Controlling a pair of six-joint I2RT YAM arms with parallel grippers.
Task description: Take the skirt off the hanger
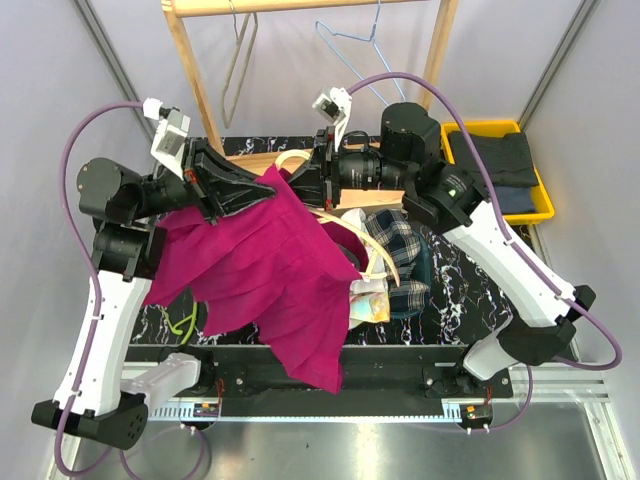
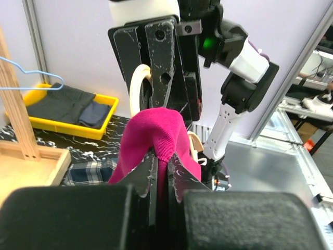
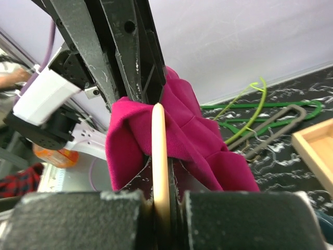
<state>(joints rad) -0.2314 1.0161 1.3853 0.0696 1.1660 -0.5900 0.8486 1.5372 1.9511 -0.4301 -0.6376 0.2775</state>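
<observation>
2 grippers meet fingertip to fingertip: the left gripper (image 2: 164, 162) is clenched on the waistband of the skirt (image 1: 270, 270), and the right gripper (image 3: 162, 179) grips the cream hanger (image 3: 158, 135). The skirt hangs above the table (image 1: 455, 295). Draw the arms apart slowly so the fabric slides off without snagging.

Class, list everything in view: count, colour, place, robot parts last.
skirt: one, magenta, held between both arms
hanger: one, cream, partly in the skirt
rack: one, wooden, far edge
wire hangers: two, blue and grey, on rack
tray: one, yellow, far right
folded clothes: two, grey and navy, in tray
checked garment: one, dark green, on table
green hangers: two, on table, left
left gripper: one, black, shut on skirt
right gripper: one, black, shut on hanger
</observation>
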